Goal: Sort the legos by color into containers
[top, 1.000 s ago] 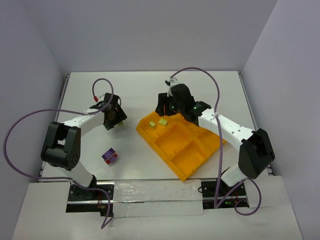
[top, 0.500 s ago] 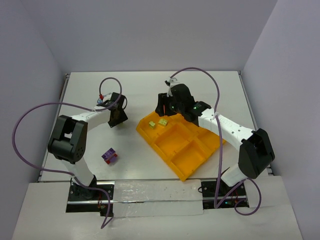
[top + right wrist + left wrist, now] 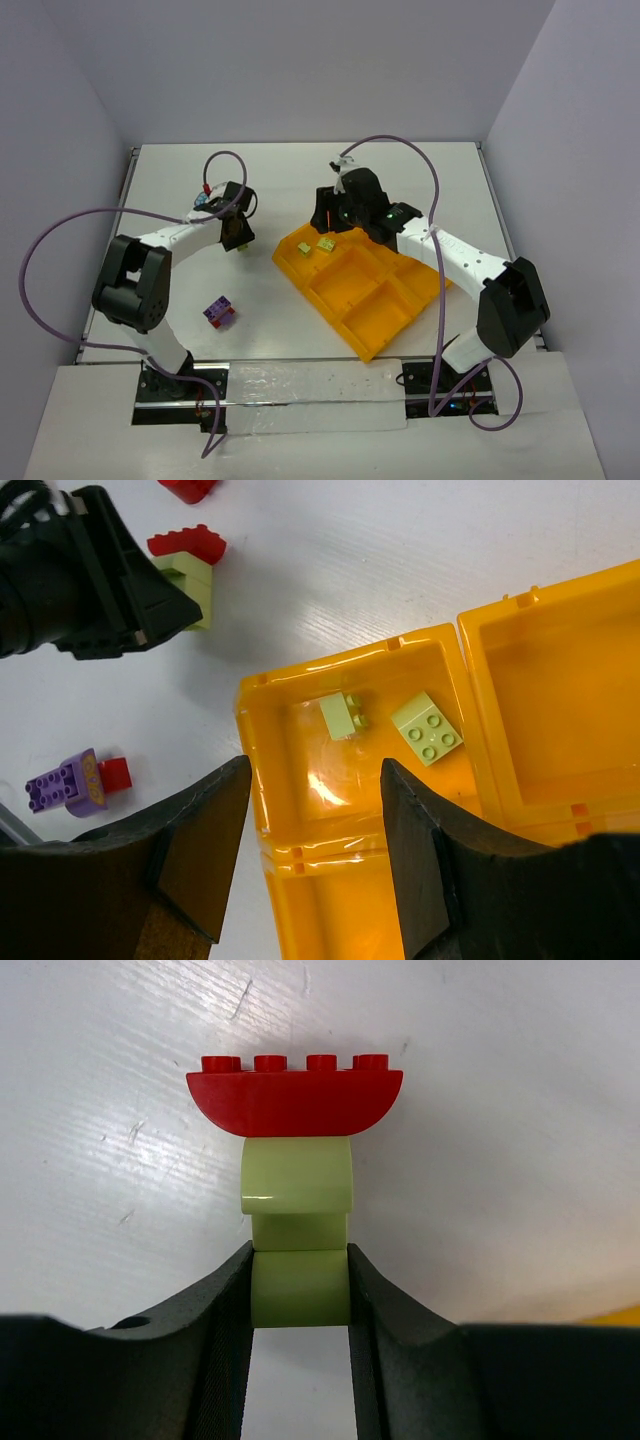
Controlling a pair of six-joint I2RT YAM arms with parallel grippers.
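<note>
From above, the yellow tray sits slanted on the right side of the white counter. In its far left box lie a tipped green brick and a flat green brick. The right end effector hangs over that corner of the tray. The left end effector is down low on the counter, to the left of the tray and not touching it. A purple and red clump lies on the counter, closer to the arm bases and well apart from the tray.

In the left wrist view, the two black fingers are squeezed tight on the bottom of a green stack. A red brick with a round belly sits on the far end of the stack, its bumps pointing away. The white counter is behind them.

In the right wrist view, the right end effector's fingers are apart with nothing between them. Under them is the tray box with the two green bricks, which do not touch each other. The left end effector holds its stack at the top left, out on the counter. The red plug on the left arm's cable shows just past it, at the top edge.
</note>
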